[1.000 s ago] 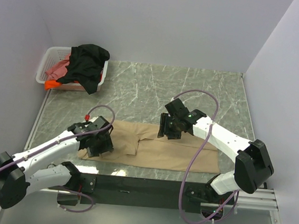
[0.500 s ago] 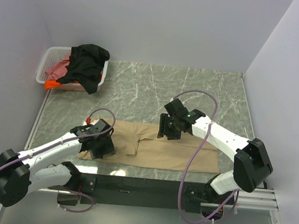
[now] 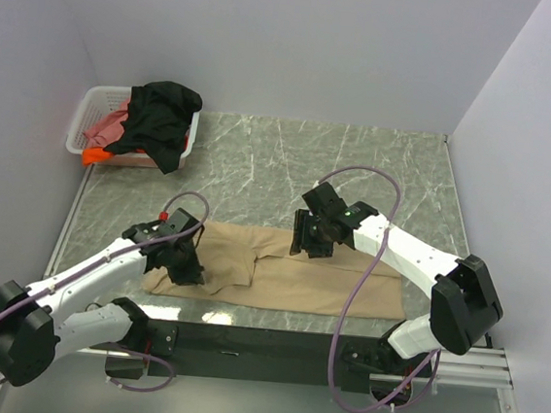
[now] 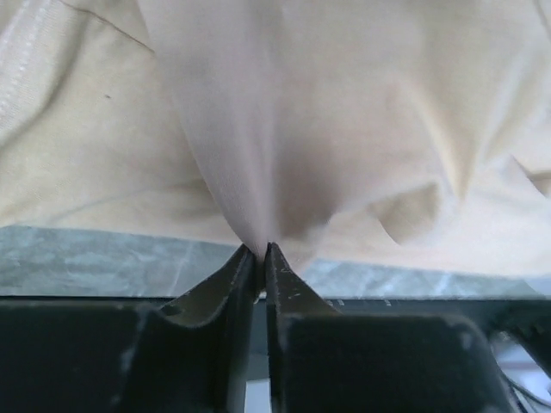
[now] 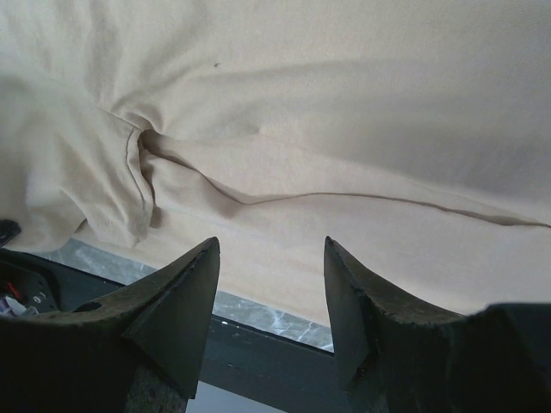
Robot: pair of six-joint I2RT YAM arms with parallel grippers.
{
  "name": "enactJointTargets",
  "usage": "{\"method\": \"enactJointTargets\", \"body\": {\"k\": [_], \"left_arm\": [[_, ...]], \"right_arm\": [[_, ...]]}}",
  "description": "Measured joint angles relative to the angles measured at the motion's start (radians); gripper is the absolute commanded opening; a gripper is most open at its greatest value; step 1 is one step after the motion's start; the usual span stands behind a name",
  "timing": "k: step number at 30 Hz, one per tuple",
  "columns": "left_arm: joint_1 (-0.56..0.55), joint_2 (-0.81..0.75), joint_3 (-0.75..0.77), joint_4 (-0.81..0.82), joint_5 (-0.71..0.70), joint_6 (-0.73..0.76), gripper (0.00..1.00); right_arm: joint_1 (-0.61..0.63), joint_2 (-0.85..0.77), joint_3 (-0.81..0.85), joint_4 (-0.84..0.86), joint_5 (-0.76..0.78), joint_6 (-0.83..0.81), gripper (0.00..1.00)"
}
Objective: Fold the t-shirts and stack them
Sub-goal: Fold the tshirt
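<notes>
Tan t-shirt (image 3: 326,285) lies folded into a long strip along the near edge of the marble worktop (image 3: 386,168), just ahead of my arm bases. My left gripper (image 3: 189,269) sits at the shirt's left end, jaws pinched together on a raised fold of the tan cloth (my wrist view shows it peaked up between the fingers (image 4: 224,284)). My right gripper (image 3: 311,239) hangs over the shirt's far edge near the middle — jaws apart, gripping nothing. At the far left corner the white basket (image 3: 81,119) holds a black t-shirt (image 3: 162,118) draped over its rim, a pink-red t-shirt (image 3: 107,130) and an orange t-shirt (image 3: 95,156).
</notes>
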Motion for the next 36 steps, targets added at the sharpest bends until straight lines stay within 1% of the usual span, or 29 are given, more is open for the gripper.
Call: {"method": "enactJointTargets", "body": {"k": [4,9,15,16,17,19,20,21,22,27,31,36], "left_arm": [[0.067,-0.021,0.005,-0.015,0.089,0.035,0.21],[0.156,-0.046,0.005,-0.048,0.186,0.071,0.22],[0.237,-0.106,0.005,-0.08,0.273,0.093,0.23],[0.249,-0.115,0.005,-0.084,0.289,0.095,0.25],[0.261,-0.12,0.005,-0.086,0.3,0.097,0.3],[0.287,-0.129,0.005,-0.09,0.322,0.102,0.32],[0.305,-0.135,0.005,-0.092,0.329,0.105,0.37],[0.323,-0.14,0.005,-0.095,0.333,0.108,0.41],[0.343,-0.147,0.005,-0.098,0.334,0.113,0.42],[0.429,-0.165,0.016,-0.127,0.3,0.135,0.41],[0.44,-0.143,0.034,-0.125,0.259,0.165,0.38],[0.441,-0.066,0.034,-0.089,0.24,0.196,0.42]], "right_arm": [[0.004,0.0,0.0,0.0,0.003,0.0,0.59],[0.004,0.0,0.0,-0.003,0.006,0.0,0.59],[0.004,0.0,0.0,-0.006,0.01,-0.001,0.59],[0.005,0.0,0.002,-0.006,0.013,-0.002,0.59],[0.007,0.0,0.002,-0.007,0.016,-0.004,0.59],[0.017,0.005,0.012,-0.015,0.022,-0.008,0.59],[0.027,0.011,0.021,-0.018,0.026,-0.012,0.59],[0.04,0.02,0.031,-0.02,0.027,-0.016,0.59],[0.055,0.031,0.044,-0.021,0.026,-0.019,0.59],[0.14,0.112,0.111,-0.003,-0.016,-0.025,0.59],[0.2,0.198,0.166,0.019,-0.071,-0.03,0.58],[0.267,0.308,0.239,0.025,-0.119,-0.041,0.58]]}}
